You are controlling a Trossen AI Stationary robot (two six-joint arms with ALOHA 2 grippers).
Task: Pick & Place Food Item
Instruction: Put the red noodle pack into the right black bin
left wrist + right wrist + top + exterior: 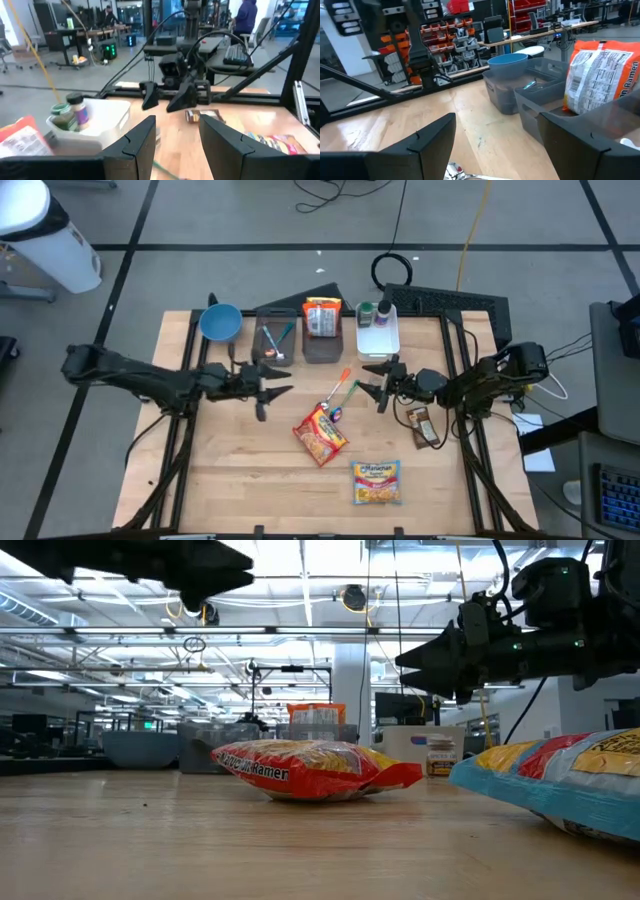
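Left gripper (277,391) held spread, empty, above table (230,480), right gripper (373,379) spread wide opp., ramen pkt (320,435) lying between.

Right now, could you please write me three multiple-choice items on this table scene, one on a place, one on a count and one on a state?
1. Where is the upright orange ramen packet?
A. inside a dark bin at the table's back
B. in the blue bowl
C. under the right claw

2. How many ramen packets lie flat on the bare wood?
A. none
B. two
C. four

3. What state is the right claw in?
A. shut on a packet
B. open and empty
C. shut on the spoon

Answers:
1 A: the high view shows it standing in the dark bin between the utensil bin and the white tray.
2 B: the red packet lies at the centre and the blue-edged packet nearer the front edge.
3 B: the right wrist view shows its fingers spread with just table and part of a spoon showing between them.
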